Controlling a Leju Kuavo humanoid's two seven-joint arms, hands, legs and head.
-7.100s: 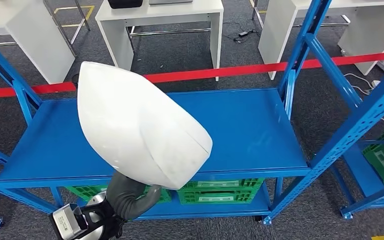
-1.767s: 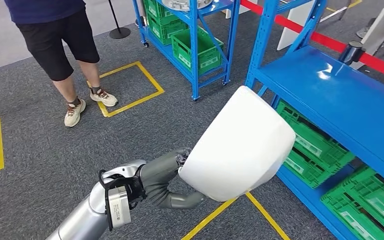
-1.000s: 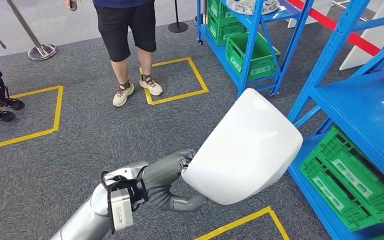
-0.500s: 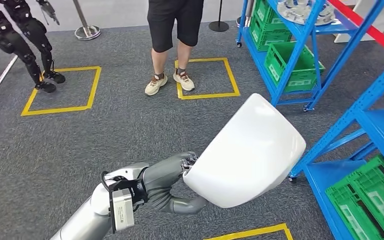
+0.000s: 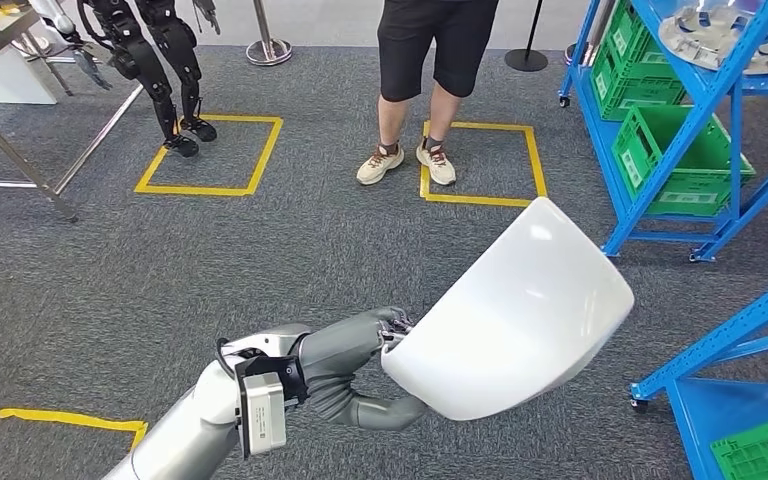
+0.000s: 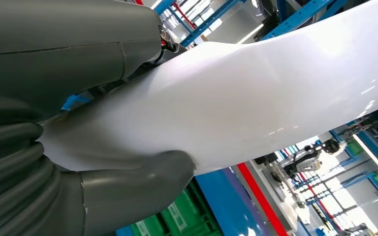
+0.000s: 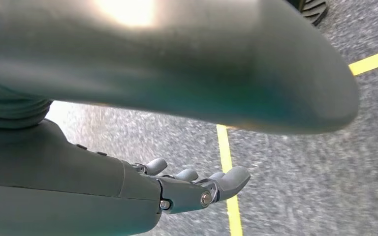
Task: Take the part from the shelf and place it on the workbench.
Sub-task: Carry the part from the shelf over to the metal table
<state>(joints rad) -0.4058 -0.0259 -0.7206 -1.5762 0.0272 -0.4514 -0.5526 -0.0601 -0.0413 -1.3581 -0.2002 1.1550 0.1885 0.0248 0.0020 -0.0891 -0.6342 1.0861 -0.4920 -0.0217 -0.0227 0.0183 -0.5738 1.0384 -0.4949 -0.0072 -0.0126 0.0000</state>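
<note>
**White shell carried in left robot hand, over the carpet**

The large glossy white curved plastic shell part (image 5: 515, 315) sat lower centre-right of the head view, held up over the grey carpet floor (image 5: 160, 270), clear of the blue metal shelf frames (image 5: 705, 120) at the right edge. The left robot hand (image 5: 365, 365) gripped it at its lower-left rim: thumb under the edge, darker fingers (image 5: 392, 325) on top at the lip. In the left wrist view the thick grey thumb (image 6: 133, 189) pressed flat on the smooth white surface (image 6: 256, 98).

Handling, judged: stiff thin-walled moulding, probably light for its bulk but very slick; held by one edge it hung far out from the grip, so it could twist or slide. Rim seemed the only graspable place; a second grip on the far rim would steady it.

The right robot hand (image 7: 197, 189) hung over the carpet near a yellow floor line (image 7: 229, 182), fingers apart and loosely extended, holding nothing.

A person's legs in black shorts (image 5: 430, 90) stood upper centre; another dark humanoid robot (image 5: 155, 60) upper left. Steel table leg (image 5: 15, 150) at far upper left; whether that was the target table could not be told.
</note>
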